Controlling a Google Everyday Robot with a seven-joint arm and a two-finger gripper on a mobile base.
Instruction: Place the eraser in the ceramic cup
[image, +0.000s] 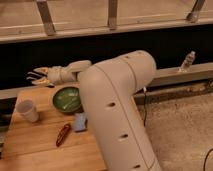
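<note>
The white ceramic cup (27, 110) stands upright near the left edge of the wooden table (30, 147). The eraser is hidden; my bulky arm covers the right part of the table. My gripper (36, 76) hangs at the far left, above the table's back edge, behind and above the cup and left of the green bowl (67, 98). It is shut, and I cannot make out anything held in it.
A small blue-grey pad (80, 122) lies beside my arm, with a slim red object (63, 134) in front of it. A dark wall with a ledge runs behind the table; a clear bottle (187, 61) stands on the ledge at right.
</note>
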